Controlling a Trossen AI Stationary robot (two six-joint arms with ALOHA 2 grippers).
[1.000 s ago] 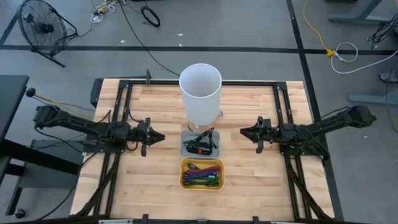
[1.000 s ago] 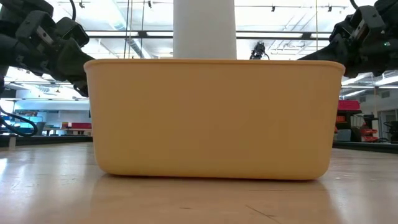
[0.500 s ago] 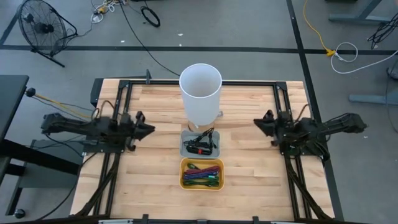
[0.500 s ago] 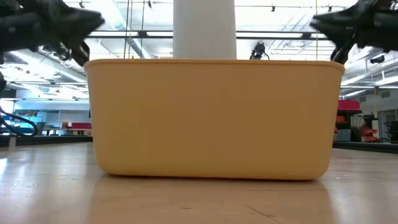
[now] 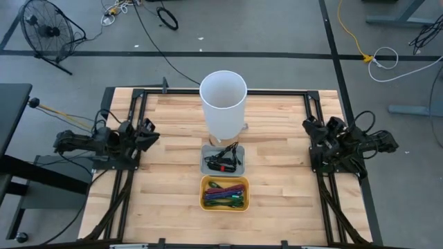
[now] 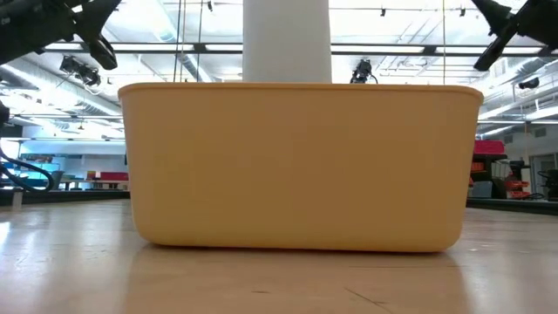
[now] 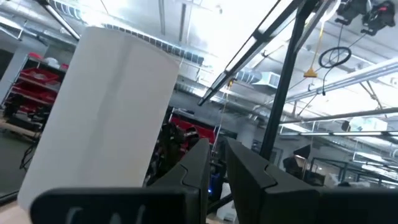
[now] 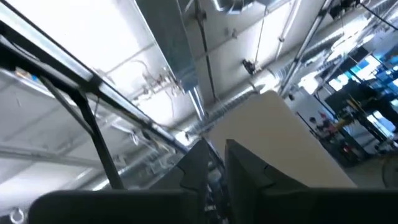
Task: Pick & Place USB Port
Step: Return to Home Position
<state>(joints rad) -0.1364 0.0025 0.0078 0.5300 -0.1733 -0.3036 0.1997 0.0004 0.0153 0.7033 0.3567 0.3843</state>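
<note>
Small black and red USB parts lie in a grey tray (image 5: 223,160) at the table's middle. A tall white cylinder bin (image 5: 223,102) stands just beyond it, and a yellow bin (image 5: 224,193) of coloured cables sits in front. My left gripper (image 5: 147,132) is folded back at the table's left side, slightly open and empty. My right gripper (image 5: 309,129) is folded back at the right side, shut and empty. Both tip upward: the left wrist view shows its fingers (image 7: 200,167) against the white bin (image 7: 106,112) and the ceiling. The right wrist view shows its fingers (image 8: 244,163) against the ceiling.
A black metal frame (image 5: 221,92) runs round the wooden table top. The yellow bin (image 6: 301,166) fills the low view, with the white bin (image 6: 286,39) behind it. Bare wood lies between each arm and the central trays. A fan and cables are on the floor beyond.
Both arms have drawn back from the table's middle, the left toward the left edge and the right toward the right edge. Both grippers have risen and tipped upward as the arms folded. The trays and the white bin have stayed in place.
</note>
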